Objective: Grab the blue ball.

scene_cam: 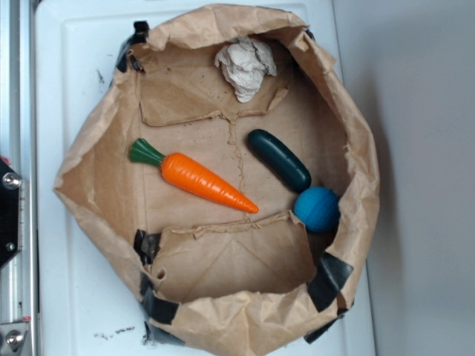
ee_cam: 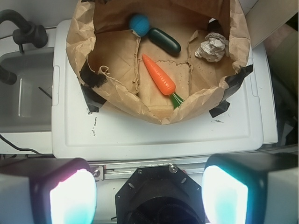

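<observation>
Spread wide and empty, the gripper [ee_cam: 149,191] hangs off the table's [ee_cam: 140,135] near edge; the blue ball [ee_cam: 139,23] lies well ahead, slightly left, touching the cucumber [ee_cam: 164,41]

Teal-blue ball [scene_cam: 317,208], dark green cucumber toy [scene_cam: 278,159], orange carrot [scene_cam: 206,182] with its green top, a crumpled off-white paper wad [scene_cam: 245,67], all in a brown paper bag [scene_cam: 223,311] patched with black tape [scene_cam: 329,279], on a white bench [scene_cam: 74,74].
</observation>
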Robot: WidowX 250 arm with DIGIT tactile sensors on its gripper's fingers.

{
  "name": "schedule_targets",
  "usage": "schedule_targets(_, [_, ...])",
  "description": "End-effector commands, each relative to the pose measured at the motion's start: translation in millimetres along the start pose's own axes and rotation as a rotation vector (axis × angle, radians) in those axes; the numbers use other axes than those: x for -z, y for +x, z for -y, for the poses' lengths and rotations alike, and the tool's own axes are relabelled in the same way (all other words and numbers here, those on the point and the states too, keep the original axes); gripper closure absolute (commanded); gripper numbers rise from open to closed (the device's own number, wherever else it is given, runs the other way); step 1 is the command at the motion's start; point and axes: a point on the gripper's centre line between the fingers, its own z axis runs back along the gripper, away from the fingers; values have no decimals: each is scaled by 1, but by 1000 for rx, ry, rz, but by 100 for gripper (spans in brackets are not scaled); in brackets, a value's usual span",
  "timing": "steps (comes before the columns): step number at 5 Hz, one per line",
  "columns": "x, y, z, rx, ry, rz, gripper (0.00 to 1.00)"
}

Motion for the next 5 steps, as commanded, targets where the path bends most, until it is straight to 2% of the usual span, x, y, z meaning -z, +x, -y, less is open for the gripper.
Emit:
schedule_targets(1, [0, 0, 0, 0, 0, 0, 0])
schedule_targets(2, [13, 37, 10, -35, -2, 37, 0])
schedule_targets(3, [28, 58, 9, -16, 12, 55, 0])
schedule_targets(4, [42, 78, 1, -12, 29, 70, 0])
schedule_targets(5, [73, 108, -16, -8, 46, 48, 0])
